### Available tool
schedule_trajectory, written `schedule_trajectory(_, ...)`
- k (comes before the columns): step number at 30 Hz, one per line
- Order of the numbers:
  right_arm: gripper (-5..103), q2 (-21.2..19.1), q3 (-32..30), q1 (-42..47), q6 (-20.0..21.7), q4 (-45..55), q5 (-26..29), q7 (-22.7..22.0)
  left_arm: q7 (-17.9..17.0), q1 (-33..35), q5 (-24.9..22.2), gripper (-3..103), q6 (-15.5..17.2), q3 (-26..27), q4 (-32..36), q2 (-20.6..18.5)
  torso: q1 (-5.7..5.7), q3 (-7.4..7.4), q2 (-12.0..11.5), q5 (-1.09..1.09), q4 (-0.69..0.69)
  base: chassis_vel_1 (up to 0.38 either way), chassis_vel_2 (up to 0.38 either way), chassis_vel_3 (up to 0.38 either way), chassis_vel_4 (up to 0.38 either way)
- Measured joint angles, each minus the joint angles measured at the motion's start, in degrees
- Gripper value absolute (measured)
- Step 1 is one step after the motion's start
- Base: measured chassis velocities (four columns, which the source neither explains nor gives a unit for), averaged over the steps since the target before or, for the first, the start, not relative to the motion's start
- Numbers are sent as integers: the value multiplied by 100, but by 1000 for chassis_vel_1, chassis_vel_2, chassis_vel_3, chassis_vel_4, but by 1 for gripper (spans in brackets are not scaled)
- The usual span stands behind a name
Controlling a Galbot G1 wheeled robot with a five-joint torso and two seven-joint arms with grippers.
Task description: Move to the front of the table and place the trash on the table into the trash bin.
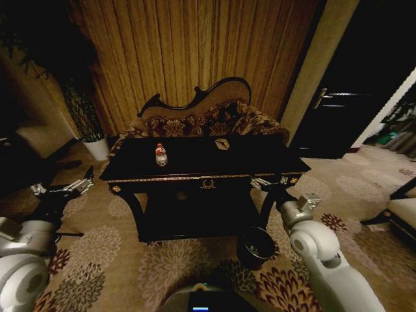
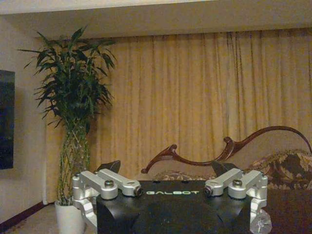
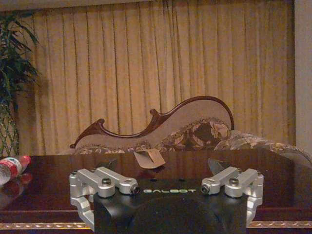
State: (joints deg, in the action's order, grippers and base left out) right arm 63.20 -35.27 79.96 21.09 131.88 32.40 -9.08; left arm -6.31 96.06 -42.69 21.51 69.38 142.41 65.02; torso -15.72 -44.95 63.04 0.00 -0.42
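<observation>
The glossy black table (image 1: 195, 161) with gold edge trim stands right in front of me. On its top are a clear plastic bottle (image 1: 160, 155) with a red-white label at the left and a small tan angular piece (image 1: 222, 144) near the middle back. The dark round trash bin (image 1: 255, 247) sits on the carpet by the table's front right leg. My left gripper (image 1: 84, 182) hangs open off the table's left end. My right gripper (image 1: 266, 184) is open at the front right edge. In the right wrist view that gripper (image 3: 161, 165) faces across the tabletop (image 3: 58, 168) toward the tan piece (image 3: 148, 157) and the bottle (image 3: 12, 168).
A floral sofa (image 1: 208, 120) with a curved dark frame stands close behind the table, before tan curtains. A tall plant in a white pot (image 1: 97, 147) is at the back left, also seen beyond the open left gripper (image 2: 165, 168). Patterned carpet lies all around; a dark door is at the right.
</observation>
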Motion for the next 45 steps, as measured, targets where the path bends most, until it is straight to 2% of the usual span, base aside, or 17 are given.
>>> schedule_trajectory(45, 100, 0, 98, 19, -31, 52, -21, 31, 1, 8, -9, 100, -81, 30, 19, 21, -1, 0, 0, 0, 0, -64, 64, 63, -62)
